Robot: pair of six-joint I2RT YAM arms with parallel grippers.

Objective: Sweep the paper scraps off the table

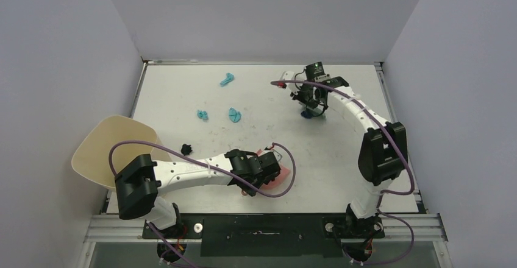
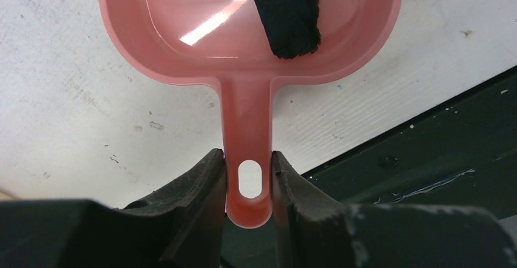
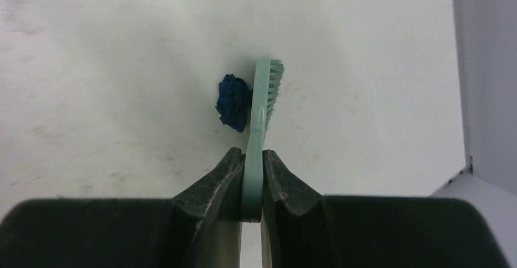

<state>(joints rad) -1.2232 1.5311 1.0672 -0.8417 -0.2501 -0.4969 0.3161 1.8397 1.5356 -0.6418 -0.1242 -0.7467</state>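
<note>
From above, 3 teal paper scraps [image 1: 234, 115] and 1 black wad [image 1: 186, 148] are lying on the table [image 1: 341, 146]. At the left wrist, the left gripper [image 2: 249, 179] is clamping the pink dustpan [image 2: 244, 49] by its handle, with a black scrap [image 2: 289, 18] lying inside. At the right wrist, the right gripper [image 3: 252, 170] is squeezing the teal brush [image 3: 262, 106], whose back is touching a dark blue scrap [image 3: 233, 102].

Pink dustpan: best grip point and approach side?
Grip the dustpan by its narrow handle, near the free end. Come in from the handle end, with a finger on each side edge. The pan itself looks too wide for the jaws, while the handle is a slim strip that fits between them. The left tool holds it this way, which leaves the pan's mouth free, with a black scrap inside.
</note>
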